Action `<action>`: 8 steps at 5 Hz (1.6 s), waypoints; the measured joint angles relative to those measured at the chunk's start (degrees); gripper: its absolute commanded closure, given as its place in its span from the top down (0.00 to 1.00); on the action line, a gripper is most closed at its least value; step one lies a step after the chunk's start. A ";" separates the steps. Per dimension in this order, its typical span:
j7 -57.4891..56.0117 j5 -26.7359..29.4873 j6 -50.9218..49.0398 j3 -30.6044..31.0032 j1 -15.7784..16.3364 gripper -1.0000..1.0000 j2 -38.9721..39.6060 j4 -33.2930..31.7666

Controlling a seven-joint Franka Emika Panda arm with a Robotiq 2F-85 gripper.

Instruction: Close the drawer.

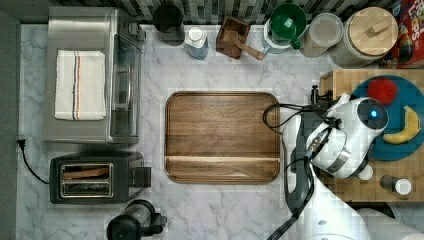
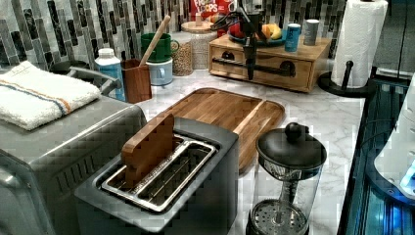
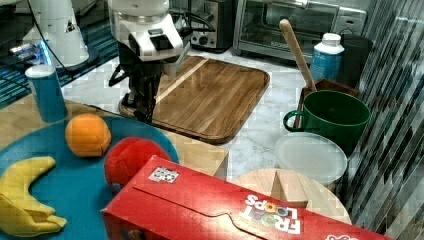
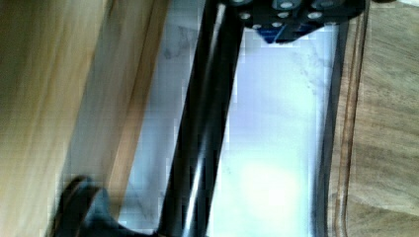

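Note:
The drawer (image 2: 266, 62) is the light wooden front with a slim black bar handle (image 2: 276, 70), low in the wooden box at the back of the counter in the left view. It looks nearly flush with the box. My gripper (image 2: 251, 73) hangs straight down at that handle, with its fingers closed around it. In the right view the gripper (image 3: 145, 114) stands between the box and the brown tray. The wrist view has the black handle (image 4: 197, 123) running beside the pale drawer front (image 4: 44, 98). In the top view the white arm (image 1: 350, 135) covers the box's edge.
A dark brown tray (image 1: 222, 137) lies close in front of the box. On top of the box are a blue plate (image 1: 395, 145) with fruit and a can (image 3: 46, 92). A paper towel stand (image 2: 359, 39) is beside it. A toaster (image 1: 95, 177), an oven (image 1: 87, 75) and a glass press (image 2: 288, 176) stand farther off.

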 measured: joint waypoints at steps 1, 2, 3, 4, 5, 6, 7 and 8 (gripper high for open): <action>0.00 2.33 1.01 0.09 -0.22 0.00 0.99 0.78; 0.00 2.41 1.37 0.21 -0.20 0.00 0.84 0.56; 0.00 2.42 1.65 0.23 -0.21 0.00 0.78 0.45; -0.06 2.55 2.24 0.37 -0.36 0.00 0.77 0.34; -0.06 2.57 2.10 0.35 -0.32 0.00 0.71 0.34; -0.78 2.57 2.15 0.40 -0.36 0.00 0.73 0.34; -2.13 2.52 2.71 0.41 -0.29 0.00 0.52 -0.11; -2.18 2.37 2.85 0.41 -0.27 0.00 0.49 -0.22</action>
